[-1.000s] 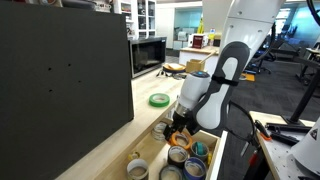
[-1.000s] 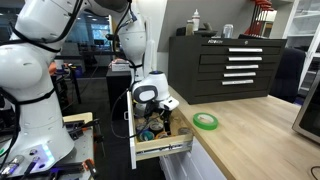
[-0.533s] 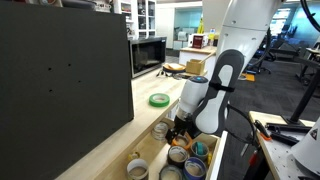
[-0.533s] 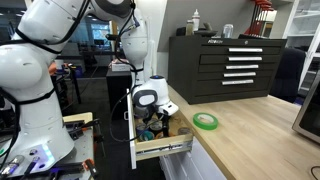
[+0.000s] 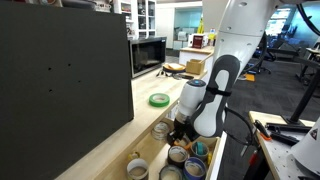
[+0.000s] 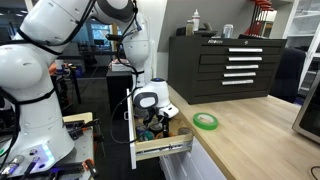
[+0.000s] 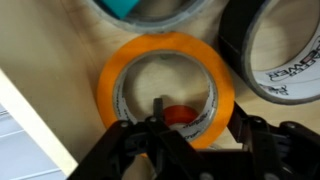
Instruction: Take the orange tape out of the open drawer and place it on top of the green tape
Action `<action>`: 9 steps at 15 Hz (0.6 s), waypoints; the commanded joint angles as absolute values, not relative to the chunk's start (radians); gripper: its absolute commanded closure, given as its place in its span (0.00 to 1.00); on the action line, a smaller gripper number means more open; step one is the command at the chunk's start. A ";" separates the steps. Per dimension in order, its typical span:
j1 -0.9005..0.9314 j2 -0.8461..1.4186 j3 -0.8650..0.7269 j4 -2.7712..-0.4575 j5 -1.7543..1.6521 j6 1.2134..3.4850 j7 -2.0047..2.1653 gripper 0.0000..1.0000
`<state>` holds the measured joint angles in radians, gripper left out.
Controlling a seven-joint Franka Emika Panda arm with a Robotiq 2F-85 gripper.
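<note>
In the wrist view the orange tape (image 7: 112, 85) lies flat on the light-wood floor of the open drawer (image 6: 163, 150). My gripper (image 7: 200, 125) is open and reaches down over it, with one finger inside the ring's hollow and the other outside its right wall. In both exterior views the gripper (image 5: 179, 137) (image 6: 150, 126) is down in the drawer and partly hides the orange roll. The green tape (image 5: 159, 100) (image 6: 206, 121) lies flat on the wooden counter, apart from the drawer.
A black tape roll (image 7: 272, 50) and a teal roll (image 7: 130, 8) lie close beside the orange one. More rolls (image 5: 137, 167) fill the drawer. A microwave (image 5: 148, 55) and a large black cabinet (image 5: 60, 80) stand on the counter.
The arm has shifted slightly and the gripper has sunk a little lower into the drawer. The green tape has not moved.
</note>
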<state>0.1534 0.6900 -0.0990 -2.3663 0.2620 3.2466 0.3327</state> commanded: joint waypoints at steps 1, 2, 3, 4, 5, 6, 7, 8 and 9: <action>0.139 0.687 -0.088 -2.360 0.278 3.231 0.328 0.65; 0.138 0.685 -0.084 -2.359 0.278 3.230 0.328 0.72; 0.140 0.683 -0.082 -2.363 0.278 3.231 0.327 0.77; 0.143 0.680 -0.081 -2.366 0.278 3.233 0.327 0.84; 0.141 0.674 -0.075 -2.369 0.276 3.235 0.324 0.89; 0.144 0.672 -0.074 -2.371 0.275 3.237 0.323 0.97; 0.147 0.667 -0.070 -2.376 0.275 3.237 0.323 0.96; 0.147 0.663 -0.069 -2.380 0.273 3.236 0.320 0.95; 0.152 0.656 -0.072 -2.386 0.271 3.231 0.317 0.94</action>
